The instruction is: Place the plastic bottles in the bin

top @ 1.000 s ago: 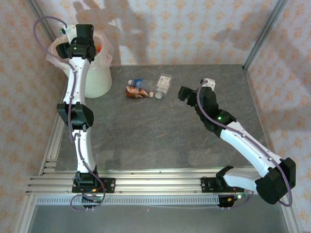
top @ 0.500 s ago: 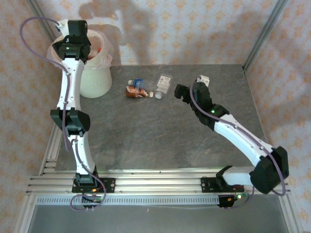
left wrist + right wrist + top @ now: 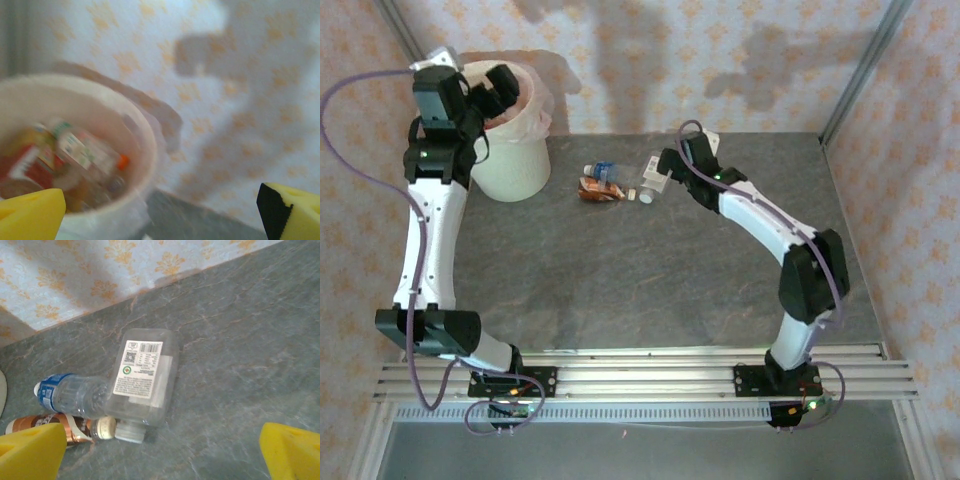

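The left gripper (image 3: 492, 88), jaws now spread and empty, has swung back to the rim of the bin (image 3: 520, 172), where dropped bottles (image 3: 75, 150) seem to lie, blurred; the right gripper (image 3: 162, 455), also apart, has reached over the three bottles (image 3: 145, 375) left on the table (image 3: 620, 270), likely next

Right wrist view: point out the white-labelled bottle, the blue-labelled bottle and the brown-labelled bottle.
white-labelled bottle (image 3: 144, 374), right wrist view, on its white label.
blue-labelled bottle (image 3: 75, 394), right wrist view, on its clear body.
brown-labelled bottle (image 3: 47, 421), right wrist view, on its brown label.
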Controlling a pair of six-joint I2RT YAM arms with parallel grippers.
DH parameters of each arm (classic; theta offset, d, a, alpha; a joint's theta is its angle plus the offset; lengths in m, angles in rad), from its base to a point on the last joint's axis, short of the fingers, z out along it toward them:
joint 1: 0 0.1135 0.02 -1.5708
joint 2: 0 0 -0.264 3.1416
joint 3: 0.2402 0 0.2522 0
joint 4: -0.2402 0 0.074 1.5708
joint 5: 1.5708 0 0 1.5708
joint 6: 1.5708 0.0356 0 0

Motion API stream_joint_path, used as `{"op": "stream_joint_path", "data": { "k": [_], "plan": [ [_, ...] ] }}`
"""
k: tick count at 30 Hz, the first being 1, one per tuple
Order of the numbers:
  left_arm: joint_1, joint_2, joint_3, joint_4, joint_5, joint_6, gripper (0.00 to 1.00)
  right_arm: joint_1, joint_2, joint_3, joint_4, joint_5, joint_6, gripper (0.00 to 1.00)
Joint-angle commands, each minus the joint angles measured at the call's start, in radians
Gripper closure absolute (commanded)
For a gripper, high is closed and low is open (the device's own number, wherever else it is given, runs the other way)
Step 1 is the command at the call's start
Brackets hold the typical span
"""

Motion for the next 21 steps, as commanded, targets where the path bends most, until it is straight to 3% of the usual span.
{"op": "stream_joint_path", "data": {
  "k": [1,5,8,14,21],
  "plan": [
    [-0.049,-0.067,-0.152,0.171,0.283,-0.144,0.00,-0.029,0.125,0.131,-0.087,-0.047,0.070,0.00],
    [-0.201,-0.129,-0.234,0.100,0.215,-0.040,0.00,-0.041,0.321,0.342,-0.191,-0.097,0.089,0.00],
    [-0.259,-0.166,-0.300,0.060,0.138,-0.004,0.00,-0.041,0.464,0.540,-0.306,-0.123,0.091,0.00],
    [-0.260,-0.223,-0.412,0.036,0.037,0.024,0.00,-0.041,0.676,0.822,-0.463,-0.185,0.087,0.00],
    [-0.259,-0.213,-0.416,-0.018,0.004,0.058,0.00,-0.033,0.771,0.891,-0.474,-0.269,0.073,0.00]
  ]
}}
